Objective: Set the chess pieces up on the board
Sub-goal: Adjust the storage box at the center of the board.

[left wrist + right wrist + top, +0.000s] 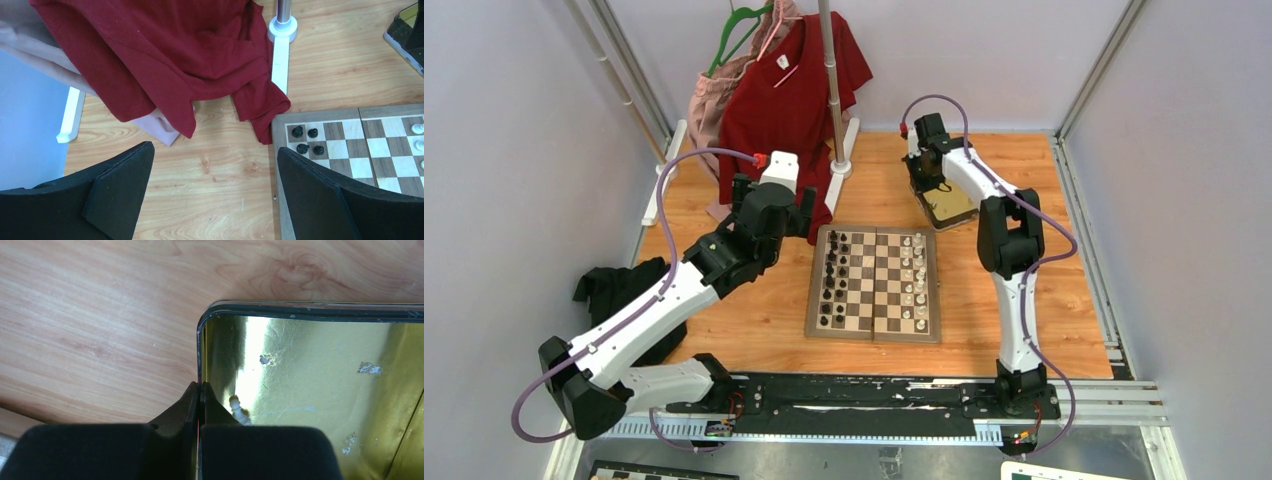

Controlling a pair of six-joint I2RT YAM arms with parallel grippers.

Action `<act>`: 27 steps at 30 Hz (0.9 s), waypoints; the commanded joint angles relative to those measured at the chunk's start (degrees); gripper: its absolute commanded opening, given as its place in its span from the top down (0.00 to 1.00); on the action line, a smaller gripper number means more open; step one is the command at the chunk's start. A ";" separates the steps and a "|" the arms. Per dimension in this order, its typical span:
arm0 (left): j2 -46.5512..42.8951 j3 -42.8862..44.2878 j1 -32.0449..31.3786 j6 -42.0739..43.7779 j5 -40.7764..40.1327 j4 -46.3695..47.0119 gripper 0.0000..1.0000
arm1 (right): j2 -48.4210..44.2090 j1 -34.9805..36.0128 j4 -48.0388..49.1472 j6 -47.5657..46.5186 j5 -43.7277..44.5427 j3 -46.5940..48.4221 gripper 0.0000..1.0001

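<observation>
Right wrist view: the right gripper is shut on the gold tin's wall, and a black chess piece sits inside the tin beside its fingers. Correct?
Not quite: the chess piece is cream-white, not black, as the right wrist view shows. The rest holds: the right gripper is shut on the wall of the gold tin, with the piece inside beside its fingers.

Pale walls [484, 150] are enclosing a wooden tabletop [754, 330]. Red shirt [784, 90] and pink garment [709, 100] are hanging on a rear rack [829, 70]; black cloth [614, 285] is lying left.
</observation>
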 commanded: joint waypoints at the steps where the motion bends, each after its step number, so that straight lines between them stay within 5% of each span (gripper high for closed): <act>1: 0.47 2.15 0.63 0.80 0.28 1.06 0.00 | 2.67 -0.73 -0.09 3.22 6.61 2.35 1.00; 20: 2.32 2.57 0.64 2.05 0.10 0.73 0.00 | 9.79 -5.13 2.62 17.64 12.79 15.17 1.00; 27: 3.15 2.77 0.64 2.32 0.19 0.71 0.00 | 11.57 -4.59 3.71 21.57 9.58 18.19 0.78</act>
